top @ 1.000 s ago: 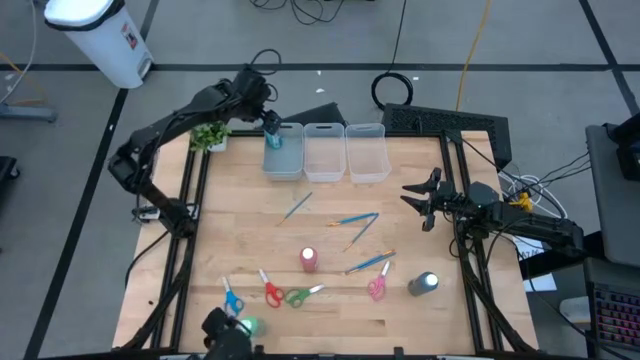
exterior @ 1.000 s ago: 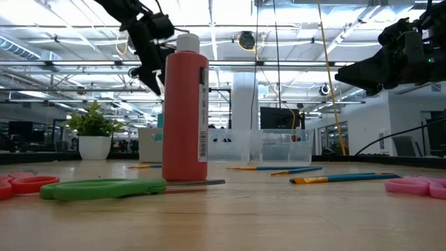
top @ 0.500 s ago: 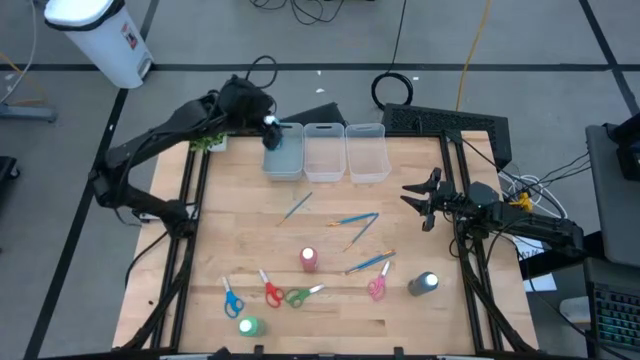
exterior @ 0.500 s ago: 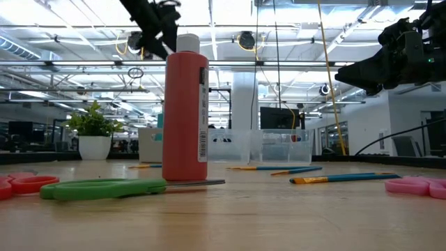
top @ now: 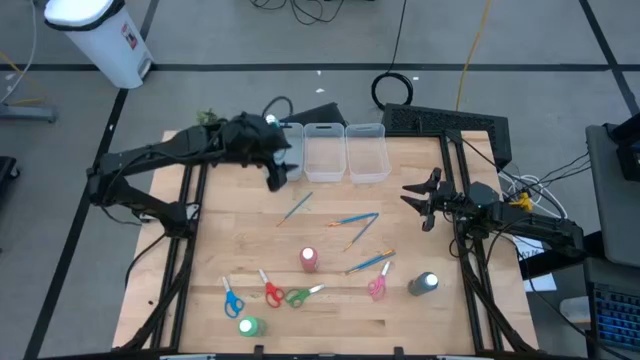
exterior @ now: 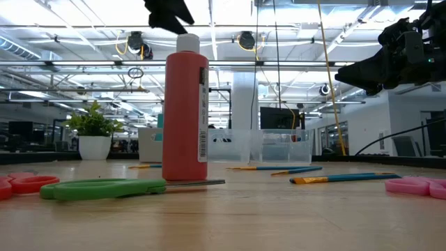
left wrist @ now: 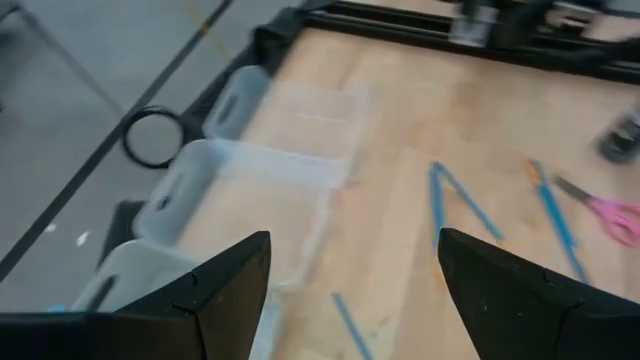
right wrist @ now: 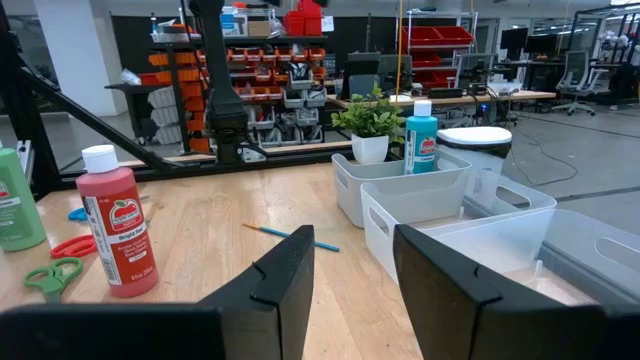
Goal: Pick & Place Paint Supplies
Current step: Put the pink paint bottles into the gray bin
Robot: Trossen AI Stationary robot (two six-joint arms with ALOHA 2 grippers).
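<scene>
The small blue paint bottle w/ a white cap (right wrist: pixel 421 136) stands up inside the clear plastic bin on the left (right wrist: pixel 400 190), the one next to the little green potted plant (right wrist: pixel 371 126) at the far edge of the wooden table (top: pixel 330 310). The clear middle bin (top: pixel 324 152) & the clear right bin (top: pixel 366 152) sit just beside it in a row. The left gripper (top: pixel 278 172) hangs over the table just near-side of the left bin, holding nothing, fingers (left wrist: pixel 215 290) spread wide. On the table nearer: a thin blue brush (top: pixel 297 207) lies alone, 2 more thin blue brushes w/ orange tips (top: pixel 356 222) cross each other to its right, & another pair of blue-orange brushes (top: pixel 370 263) lies nearer still. The pink-red paint bottle w/ white cap (top: pixel 309 260) stands in the middle. At the near edge, left to right: blue-handled scissors (top: pixel 231 299), red-handled scissors (top: pixel 270 291), green-handled scissors (top: pixel 299 295), then pink-handled scissors (top: pixel 378 287) farther right. The green paint bottle (top: pixel 248 326) stands near the blue scissors; the dark grey paint bottle (top: pixel 424 285) stands right of the pink ones. The right gripper (top: pixel 419 199) waits over the right edge of the table, empty, its fingers (right wrist: pixel 272 285) held apart.
</scene>
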